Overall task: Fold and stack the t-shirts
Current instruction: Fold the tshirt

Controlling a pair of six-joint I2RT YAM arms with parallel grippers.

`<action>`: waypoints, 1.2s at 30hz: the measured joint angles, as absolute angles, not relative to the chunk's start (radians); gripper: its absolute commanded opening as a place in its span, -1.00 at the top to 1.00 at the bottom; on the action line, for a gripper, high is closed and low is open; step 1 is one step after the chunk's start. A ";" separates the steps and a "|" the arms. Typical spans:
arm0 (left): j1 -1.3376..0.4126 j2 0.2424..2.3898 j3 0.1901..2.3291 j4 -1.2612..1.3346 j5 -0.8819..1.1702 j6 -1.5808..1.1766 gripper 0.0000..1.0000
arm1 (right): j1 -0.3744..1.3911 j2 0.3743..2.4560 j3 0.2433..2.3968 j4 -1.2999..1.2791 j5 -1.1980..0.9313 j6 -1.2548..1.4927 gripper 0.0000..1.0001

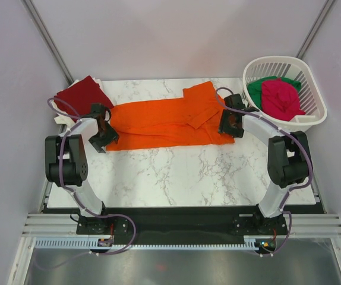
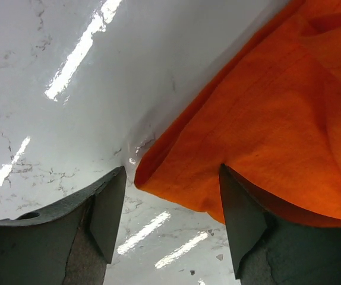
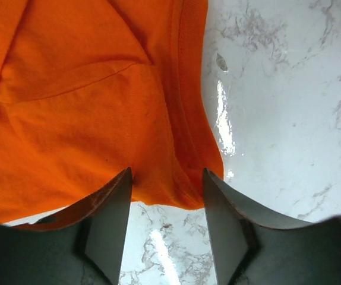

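Two grippers, both jaws standing apart, neither pinched on cloth as far as I see. Left gripper (image 2: 171, 171): straddles folded corner of orange t-shirt (image 1: 164, 122), sliver of table (image 1: 176, 172) showing beside one finger. Right gripper (image 3: 167, 172): straddles hemmed edge at shirt's opposite end. Orange t-shirt lies lengthwise across marble table between arms. Dark red t-shirt (image 1: 81, 95) at far left corner. I count magenta t-shirt (image 1: 280, 98) and green t-shirt (image 1: 255, 89) in white basket (image 1: 313, 116), far right.

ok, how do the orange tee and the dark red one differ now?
The orange t-shirt lies stretched long across the table; the dark red t-shirt is a compact bundle at the far left corner. Orange covers more surface than dark red. Both sit on the table, outside the basket.
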State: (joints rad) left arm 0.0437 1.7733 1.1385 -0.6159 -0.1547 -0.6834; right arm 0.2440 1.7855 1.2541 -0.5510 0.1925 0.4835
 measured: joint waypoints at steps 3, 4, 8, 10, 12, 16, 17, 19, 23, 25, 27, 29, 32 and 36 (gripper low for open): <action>0.044 1.790 1.131 -0.604 -0.158 -0.689 -0.13 | 0.244 1.803 1.244 -0.540 0.192 0.481 0.34; 0.044 1.791 1.129 -0.603 -0.165 -0.691 -0.06 | 0.244 1.804 1.237 -0.538 0.193 0.481 0.44; 0.044 1.795 1.127 -0.600 -0.185 -0.695 0.44 | 0.244 1.804 1.212 -0.533 0.192 0.481 0.95; 0.043 1.802 1.134 -0.591 -0.191 -0.701 0.80 | 0.244 1.804 1.206 -0.532 0.192 0.482 1.00; 0.039 1.807 1.142 -0.577 -0.208 -0.702 0.95 | 0.244 1.804 1.203 -0.530 0.192 0.482 1.00; 0.037 1.810 1.145 -0.568 -0.217 -0.702 0.95 | 0.244 1.803 1.202 -0.529 0.204 0.485 1.00; 0.037 1.810 1.145 -0.567 -0.217 -0.702 0.95 | 0.244 1.801 1.199 -0.527 0.213 0.488 1.00; 0.037 1.807 1.142 -0.565 -0.218 -0.702 0.95 | 0.242 1.785 1.176 -0.518 0.241 0.499 1.00; 0.037 1.755 1.080 -0.547 -0.209 -0.710 0.95 | 0.202 1.703 1.093 -0.509 0.282 0.532 1.00; 0.037 1.722 1.046 -0.554 -0.199 -0.715 0.95 | 0.175 1.655 1.056 -0.510 0.297 0.551 1.00; 0.037 1.689 1.015 -0.557 -0.183 -0.721 0.95 | 0.160 1.611 1.025 -0.510 0.306 0.564 1.00; 0.037 1.646 0.971 -0.557 -0.158 -0.729 0.95 | 0.156 1.569 1.000 -0.514 0.315 0.570 1.00; 0.037 1.547 0.875 -0.571 -0.112 -0.737 0.73 | 0.154 1.525 0.973 -0.517 0.314 0.574 -0.28; 0.038 1.417 0.774 -0.576 -0.040 -0.748 -0.44 | 0.152 1.476 0.926 -0.534 0.303 0.572 -0.89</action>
State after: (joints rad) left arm 0.0376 1.4170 0.7738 -0.5762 -0.0399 -0.7479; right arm 0.1520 1.4761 0.9260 -0.5339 0.3027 0.5720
